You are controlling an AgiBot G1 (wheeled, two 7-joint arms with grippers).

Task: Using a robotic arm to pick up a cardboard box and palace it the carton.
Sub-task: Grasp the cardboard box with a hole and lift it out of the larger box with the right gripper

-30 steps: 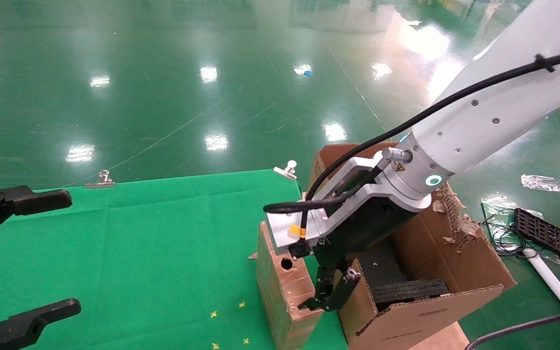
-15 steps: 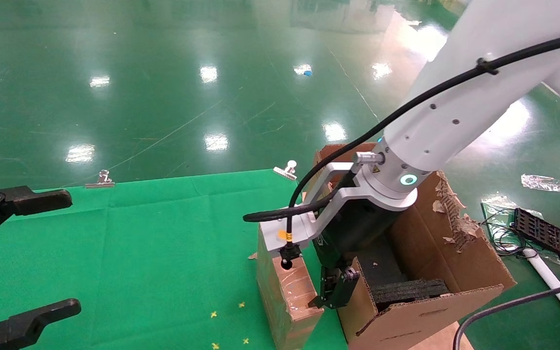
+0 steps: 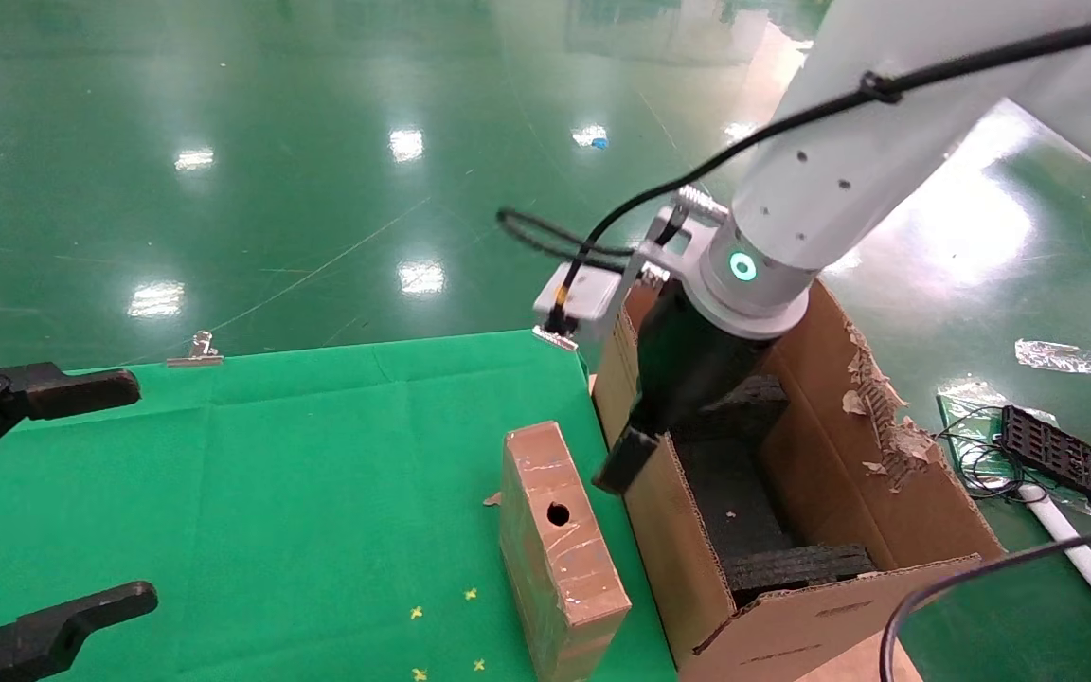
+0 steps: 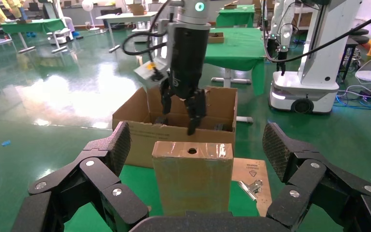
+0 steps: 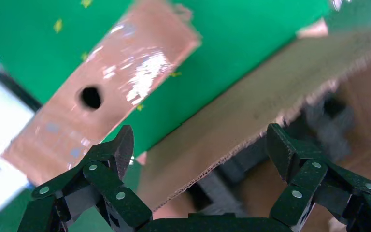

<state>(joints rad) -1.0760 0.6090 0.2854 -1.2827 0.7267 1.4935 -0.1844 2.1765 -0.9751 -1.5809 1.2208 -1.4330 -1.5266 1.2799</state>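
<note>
We judge the pick as yet to be made: the robotic arm (image 3: 820,180) hangs its claw (image 4: 181,113) released and empty over the carton (image 3: 886,474) wall. The cardboard box (image 3: 560,549) stands on edge on the green surface (image 3: 318,474), just beside and below it. Next the claw should drop astride the box's narrow top and clench. Our left claw (image 3: 134,491) idles spread, well apart; our right claw (image 5: 199,131) is spread above box and carton.

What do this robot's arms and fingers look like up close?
The right arm is a thick white tube dotted with small screws. It has a glowing green ring near the wrist, a grey camera block and a black cable strapped along it. The left gripper and right gripper are black, with jointed fingers, silver rivets and dimpled inner faces.
</note>
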